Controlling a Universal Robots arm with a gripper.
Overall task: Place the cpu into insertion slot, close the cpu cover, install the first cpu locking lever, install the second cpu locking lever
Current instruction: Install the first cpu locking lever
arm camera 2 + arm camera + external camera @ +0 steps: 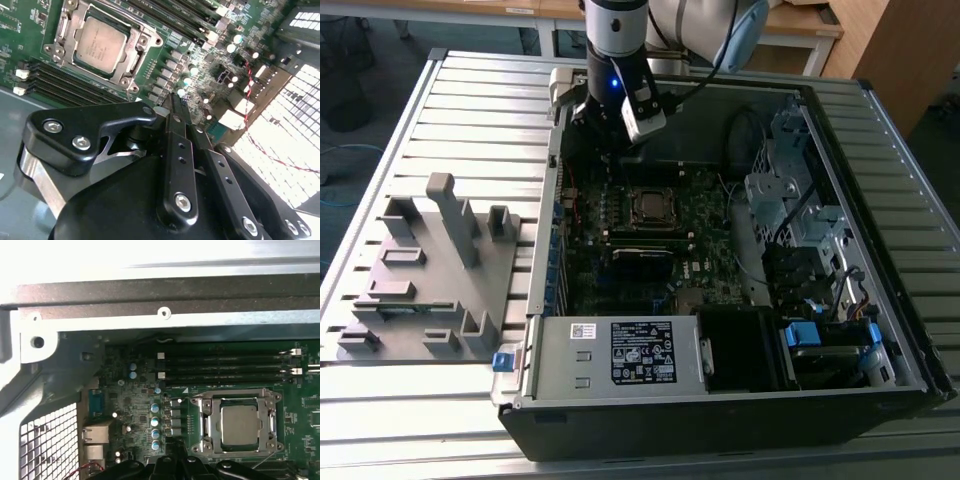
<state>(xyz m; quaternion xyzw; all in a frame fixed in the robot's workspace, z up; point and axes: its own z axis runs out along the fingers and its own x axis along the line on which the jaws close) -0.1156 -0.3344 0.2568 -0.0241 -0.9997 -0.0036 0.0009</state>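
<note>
Over the green board [135,410], near the insertion slot [632,207], we find the gripper [172,100] pinched closed on nothing (a slim tip, we judge, for pushing). The cpu [100,45] sits in that slot, the cpu cover [209,426] flat around it, pinning it.

A slatted metal surface [470,110] of long parallel ribs carries everything. An open computer case [720,425] lies on its side across the middle and the exterior view's right of it. Just beside the case, on the exterior view's left, rests a flat grey fixture plate [420,290] (several upright posts and blocks rise from it). A small blue piece [502,361] sits at the plate's corner nearest the case.
</note>
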